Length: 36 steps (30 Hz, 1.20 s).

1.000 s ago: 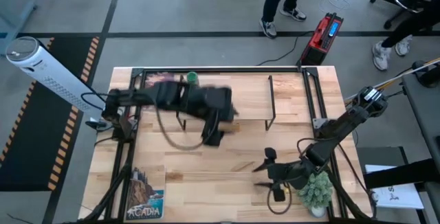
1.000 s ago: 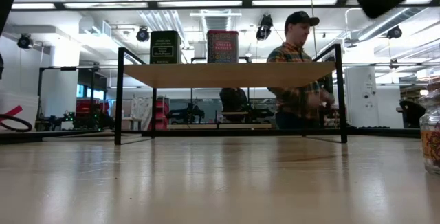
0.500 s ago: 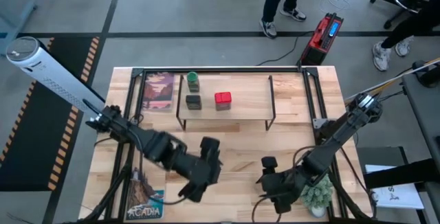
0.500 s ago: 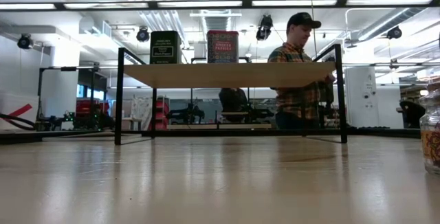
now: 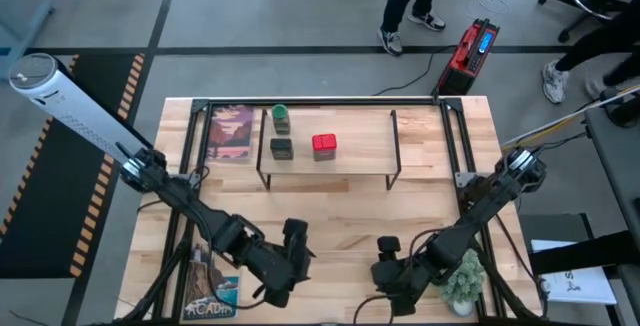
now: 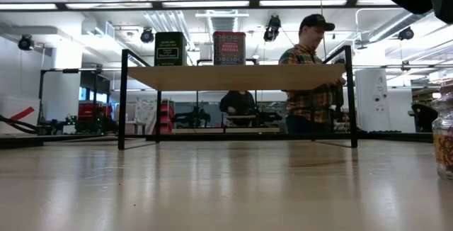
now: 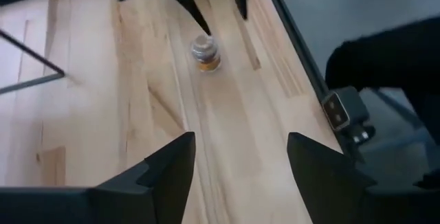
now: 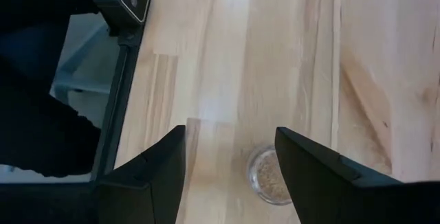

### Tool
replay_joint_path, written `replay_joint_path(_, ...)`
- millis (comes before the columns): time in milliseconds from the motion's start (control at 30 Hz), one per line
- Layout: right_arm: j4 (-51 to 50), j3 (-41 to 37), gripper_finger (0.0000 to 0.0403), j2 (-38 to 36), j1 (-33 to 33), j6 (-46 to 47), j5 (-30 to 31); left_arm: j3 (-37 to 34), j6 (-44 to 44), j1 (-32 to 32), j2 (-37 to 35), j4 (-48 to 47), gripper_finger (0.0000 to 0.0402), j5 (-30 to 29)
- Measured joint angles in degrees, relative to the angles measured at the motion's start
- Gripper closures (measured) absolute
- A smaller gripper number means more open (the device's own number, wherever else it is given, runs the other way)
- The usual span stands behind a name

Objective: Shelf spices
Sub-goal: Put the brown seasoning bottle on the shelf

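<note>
The shelf stands at the table's far middle. On its board rest the green-lidded jar, the dark olive tin and the red tin. The low view shows the olive tin and red tin. The tiny jar stands on the table near the near edge, below the open fingers of my right gripper. From the left wrist camera the tiny jar sits just under those fingertips. My left gripper is open, tilted, left of the jar. My right gripper comes at the tiny jar from above, one finger close over its lid. I cannot tell whether it touches the jar. The jar stands upright on the table.
A picture book lies left of the shelf, another at the near-left corner. The potted plant stands beside the right arm. Black frame rails run along the table. A person stands beyond the far edge.
My left arm has swung from over the shelf toward the near edge and now sits well above the near middle, open and empty. My right gripper has shifted toward the near edge and come over the tiny jar. The three containers on the shelf have stayed put.
</note>
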Motion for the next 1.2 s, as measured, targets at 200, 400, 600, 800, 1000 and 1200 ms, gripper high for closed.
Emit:
replay_joint_path(200,-2.6,0.0,0.0204,1.7,-0.3,0.5,1.4,-13.2,-4.3,-0.1,-7.1,11.1,0.0186,-2.6)
replay_joint_path(400,-6.2,0.6,0.0204,3.1,-0.9,1.6,-0.1,-25.0,-9.0,0.1,-14.1,19.5,0.0176,-5.2)
replay_joint_path(600,-10.1,3.7,0.0204,3.2,-1.3,0.2,-1.1,-31.2,-10.6,0.2,-18.6,24.7,0.0173,-7.3)
replay_joint_path(800,-14.2,8.2,0.0204,7.7,-3.2,-1.5,-4.6,-32.1,-10.7,0.4,-19.3,25.4,0.0177,-9.0)
replay_joint_path(1000,-20.0,12.6,0.0204,11.5,-3.3,-5.0,-4.6,-32.1,-11.8,0.5,-19.1,25.4,0.0173,-9.3)
replay_joint_path(1200,-20.0,12.8,0.0204,12.0,-3.3,-5.4,-4.7,-32.1,-12.1,0.5,-19.1,25.1,0.0171,-9.3)
